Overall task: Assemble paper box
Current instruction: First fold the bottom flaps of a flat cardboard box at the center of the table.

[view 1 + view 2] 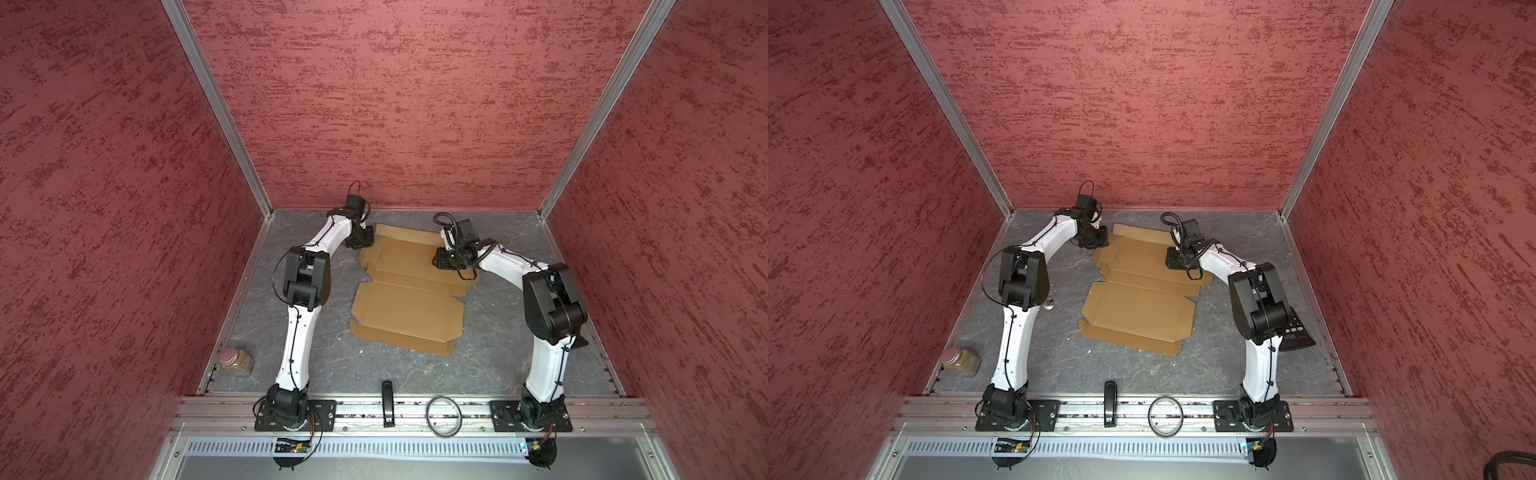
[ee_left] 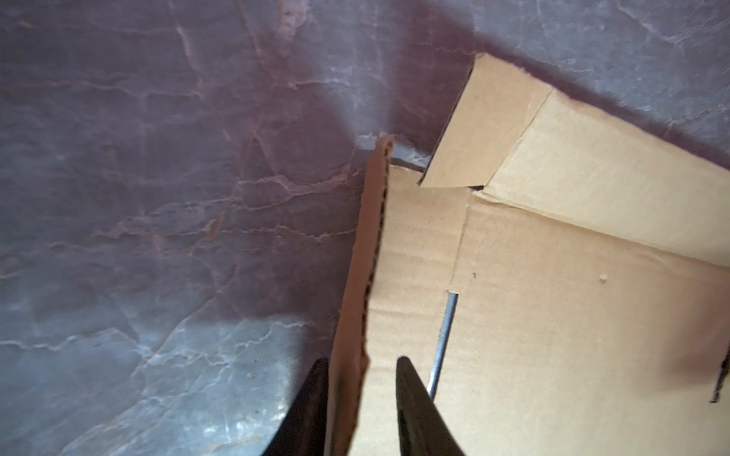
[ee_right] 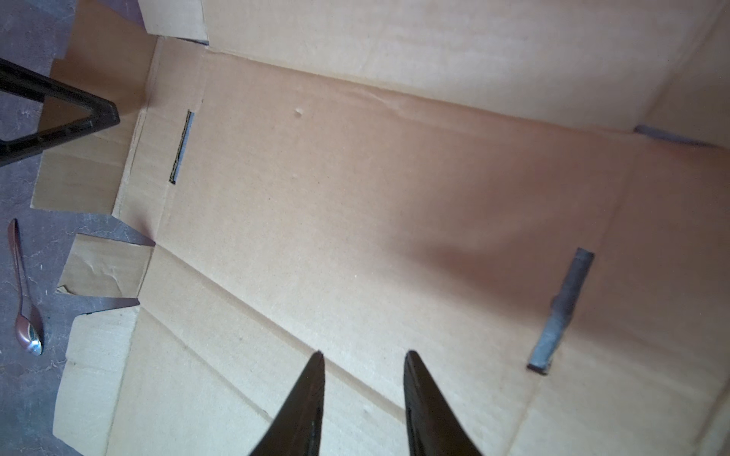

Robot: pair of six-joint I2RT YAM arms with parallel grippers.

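The paper box (image 1: 409, 316) (image 1: 1138, 316) lies as a flat tan die-cut sheet on the grey table. My left gripper (image 1: 360, 241) (image 1: 1094, 241) is at the sheet's far left corner. In the left wrist view a side flap (image 2: 367, 244) stands raised between the jaws of the left gripper (image 2: 361, 359). One finger touches the flap and a gap remains at the other. My right gripper (image 1: 446, 259) (image 1: 1177, 262) is low over the far right part of the sheet. The right gripper (image 3: 363, 353) is open, empty, with its tips close to the cardboard (image 3: 355, 197).
A jar (image 1: 237, 361) with brown contents stands at the near left table edge. A spoon (image 3: 23, 300) lies left of the sheet. A black bar (image 1: 387, 403) and a ring (image 1: 444, 416) rest on the front rail. A black keypad (image 1: 1296, 332) lies beneath the right arm. Red walls enclose three sides.
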